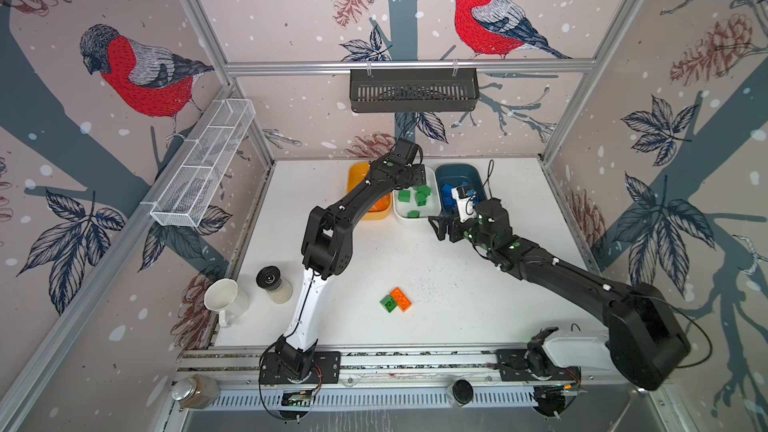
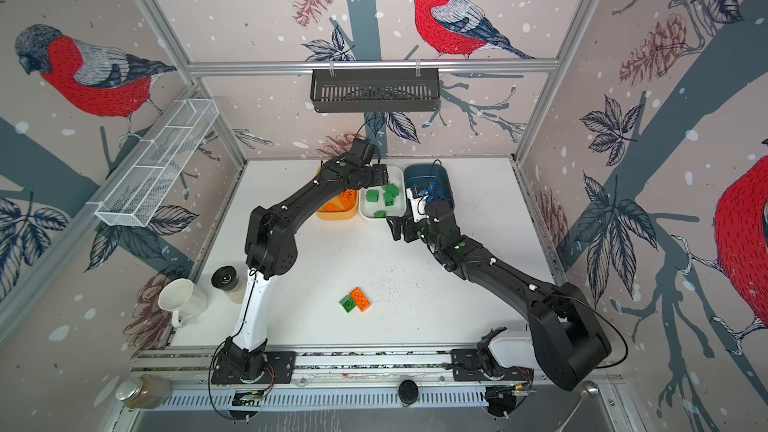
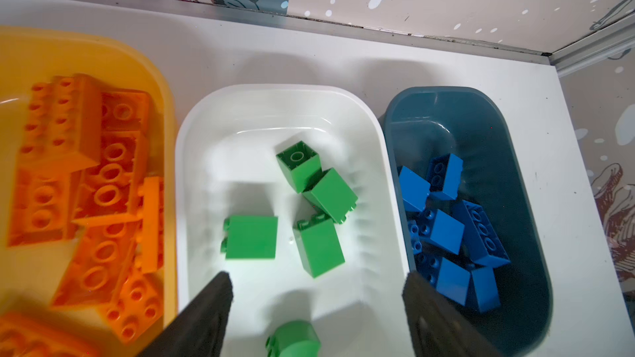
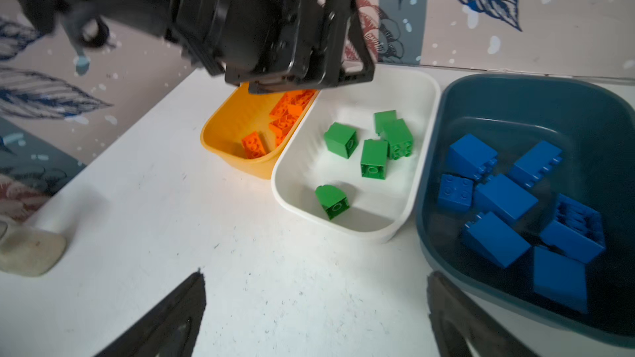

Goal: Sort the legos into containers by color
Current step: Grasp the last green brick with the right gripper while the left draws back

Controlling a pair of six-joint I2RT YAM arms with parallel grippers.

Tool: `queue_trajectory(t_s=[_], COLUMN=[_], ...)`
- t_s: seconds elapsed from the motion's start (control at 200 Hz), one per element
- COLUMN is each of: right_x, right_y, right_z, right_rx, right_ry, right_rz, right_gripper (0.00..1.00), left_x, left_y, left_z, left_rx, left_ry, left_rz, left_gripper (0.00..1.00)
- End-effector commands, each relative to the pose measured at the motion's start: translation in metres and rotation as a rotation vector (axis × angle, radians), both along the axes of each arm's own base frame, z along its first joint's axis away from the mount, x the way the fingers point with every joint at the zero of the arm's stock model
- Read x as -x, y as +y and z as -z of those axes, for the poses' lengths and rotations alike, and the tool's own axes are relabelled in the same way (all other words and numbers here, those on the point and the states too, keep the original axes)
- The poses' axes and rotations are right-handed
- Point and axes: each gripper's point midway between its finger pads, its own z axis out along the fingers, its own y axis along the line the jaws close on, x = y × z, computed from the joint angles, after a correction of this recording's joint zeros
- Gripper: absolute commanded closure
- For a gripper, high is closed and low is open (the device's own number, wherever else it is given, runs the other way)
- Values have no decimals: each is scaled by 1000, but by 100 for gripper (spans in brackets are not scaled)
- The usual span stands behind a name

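Mug (image 1: 224, 299) and black-lidded jar (image 1: 274, 284) stand side by side near the front left corner of your table (image 1: 457, 292). Along the back edge you have three tubs in a row, each just beside the next.

The yellow tub (image 3: 161, 97) is at the left end and holds a heap of orange bricks (image 3: 103, 180). In both top views your left arm crosses above it.

In the middle is the white tub (image 3: 206, 125), with five green bricks (image 3: 251, 236) lying loose on its floor. Your left gripper (image 3: 318, 279) hangs over this tub, its fingers spread wide with nothing between them.

Toward the front edge, about midway along it, a single green brick (image 1: 389, 304) and a single orange brick (image 1: 401, 299) lie touching each other on the bare table, well apart from the tubs.

The teal tub (image 3: 515, 152) is at the right end and holds a cluster of blue bricks (image 3: 443, 231). Your right gripper (image 4: 316, 274) sits over bare table just in front of the white and teal tubs, its fingers wide apart and empty.
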Motion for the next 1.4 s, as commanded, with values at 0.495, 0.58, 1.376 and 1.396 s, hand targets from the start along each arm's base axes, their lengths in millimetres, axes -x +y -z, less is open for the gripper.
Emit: queue_trajectory(t_s=[0.495, 0.58, 1.376, 1.396], right_x=[188, 196, 195, 194], right_y=[107, 116, 144, 145], right_z=[83, 95, 163, 163], right_rx=[412, 475, 805, 805], right_ry=[-389, -383, -322, -322], right_rz=[-1044, -1120, -1299, -1298], right_gripper=[1, 0, 35, 36], left_x=[91, 100, 117, 117], left_y=[190, 209, 252, 252], left_z=[-23, -24, -22, -22], left_rx=[-37, -23, -23, -25], left_ry=[-96, -120, -158, -158], left_rz=[-410, -458, -553, -552], left_gripper=[3, 3, 3, 3])
